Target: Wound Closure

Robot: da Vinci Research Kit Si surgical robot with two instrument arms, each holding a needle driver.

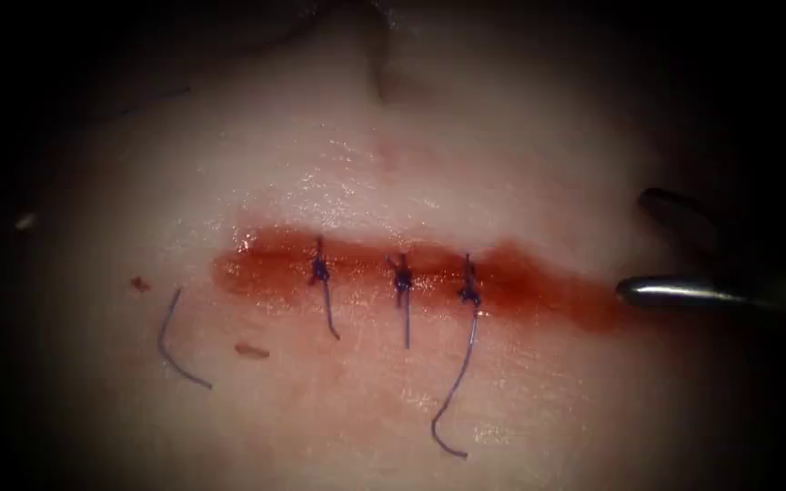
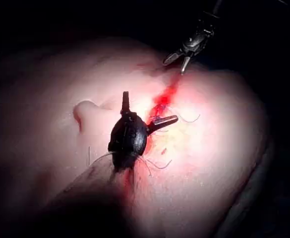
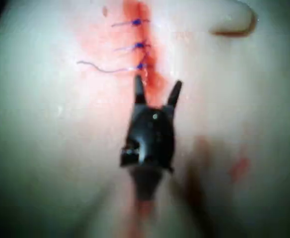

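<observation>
Right arm's tool (image 3: 157,91) hovering with jaws spread and empty at the right end of the cut (image 1: 429,277), left arm's tool (image 2: 144,115) gaping wide, holding nothing, three knotted stitches (image 1: 402,277) crossing the red fluid (image 1: 548,293), a cut end of thread (image 1: 175,345) lying on the tissue (image 1: 338,155) lower left of the cut, needle's place impossible to tell.

No readable text, label, number or sign appears on anything here.

Three knotted purple stitches (image 1: 401,277) with trailing tails stand along the red, fluid-filled cut (image 1: 539,291) in the pale pork tissue (image 1: 502,164). A loose purple thread scrap (image 1: 175,345) lies left. The tissue above the cut is bare and open.
</observation>
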